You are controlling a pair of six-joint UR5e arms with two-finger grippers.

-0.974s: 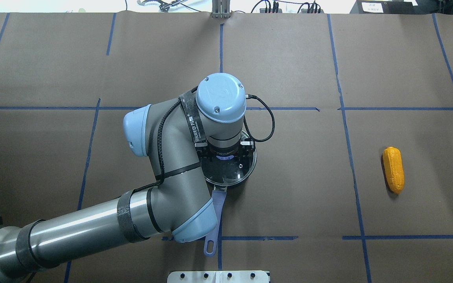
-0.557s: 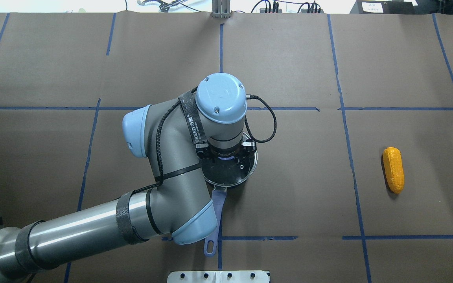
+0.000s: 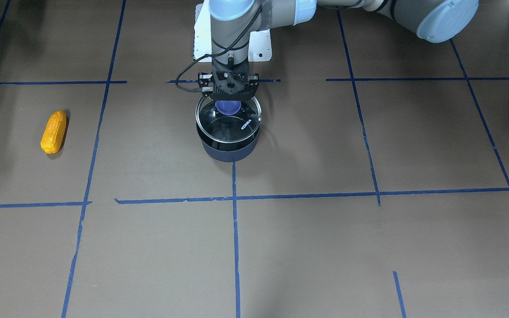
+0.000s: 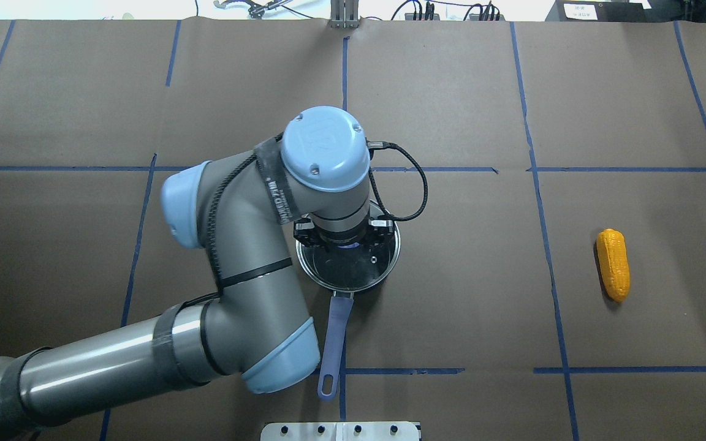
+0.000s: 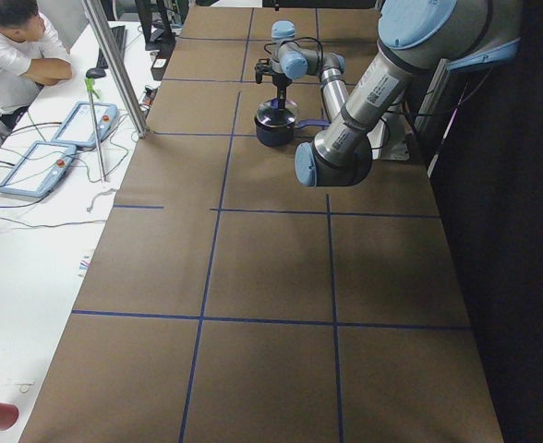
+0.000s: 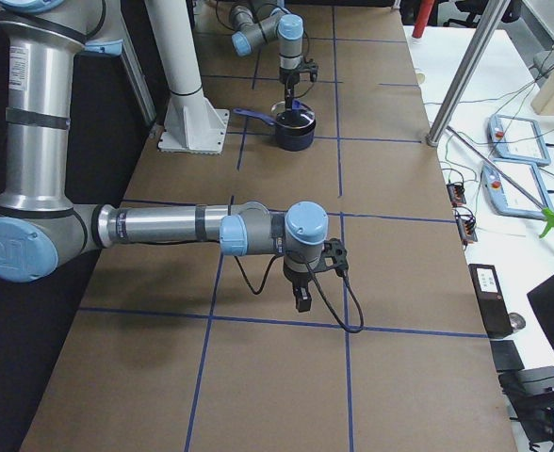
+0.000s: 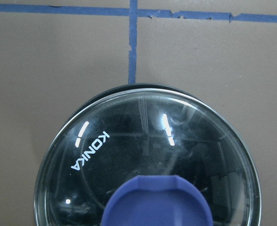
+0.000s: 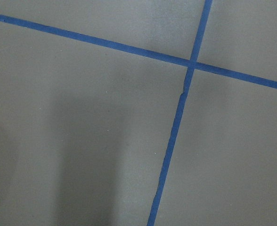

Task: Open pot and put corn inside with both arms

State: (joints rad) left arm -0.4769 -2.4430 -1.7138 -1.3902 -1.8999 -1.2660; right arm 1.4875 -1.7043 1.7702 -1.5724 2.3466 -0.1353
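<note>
Grips the blue knob [image 7: 158,202] of the glass lid [image 3: 232,126] with the left end effector [image 3: 228,100], closed in against the knob from either side and pointing straight down, probably so that the lid can come up level without scraping the rim. Directly beneath that end effector, the pot [image 3: 230,153], standing upright on the worktop [image 3: 325,243] with the lid over its mouth. Looks to ride a little above the rim in the front-facing view, though hard to say whether quite clear of it. Long handle [image 4: 336,337] of the pot stretched away from the end effector toward the robot's base, out of the path of a vertical lift. Well apart from the left end effector, off toward the robot's right side, the corn [image 4: 612,264], lying flat and untouched, not yet anywhere near the pot. Far from the pot too, the right end effector [image 6: 301,299], hanging low over bare worktop with only crossed blue tape lines [image 8: 176,127] below it in its wrist view. Cannot tell whether open or closed, since shown only by the side camera. Sensible split, by the look of it: lid to the left side, corn to the right. Judged stage: opening, with the lid to be carried aside before any drop of corn into the pot.
</note>
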